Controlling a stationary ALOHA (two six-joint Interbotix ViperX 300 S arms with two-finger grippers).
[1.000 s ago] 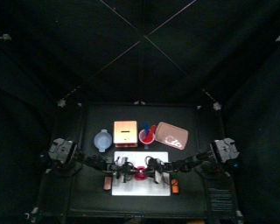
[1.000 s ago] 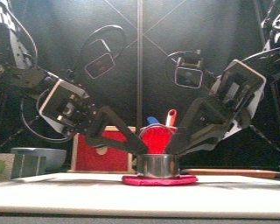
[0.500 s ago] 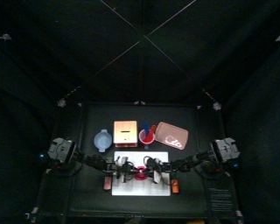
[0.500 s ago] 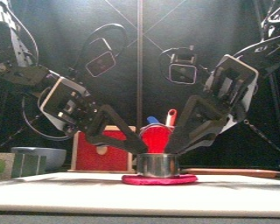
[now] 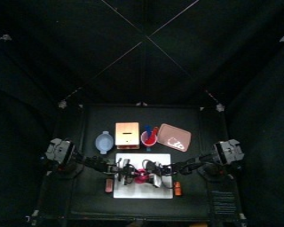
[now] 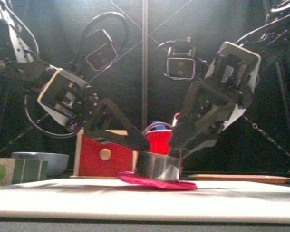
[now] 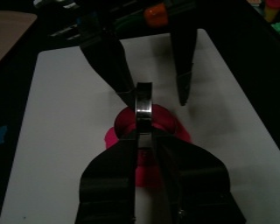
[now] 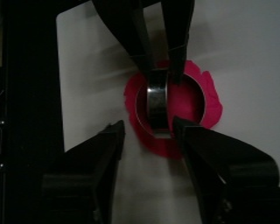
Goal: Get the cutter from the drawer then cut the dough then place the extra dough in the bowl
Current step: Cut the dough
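No legible text anywhere

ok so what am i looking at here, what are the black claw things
A robot: two black arms at a small black table, each ending in a two-jaw gripper. One picture looks down from high above, one looks level from the table's front edge, two come from cameras on the wrists. On the table lie a white cutting board, a blue-grey bowl, a pale wooden box with a red drawer front, a red cup and a flat pink tray. On the board a round metal cutter sits on a flat disc of red dough. The left gripper pinches the cutter's rim; the right gripper is open, close beside it.
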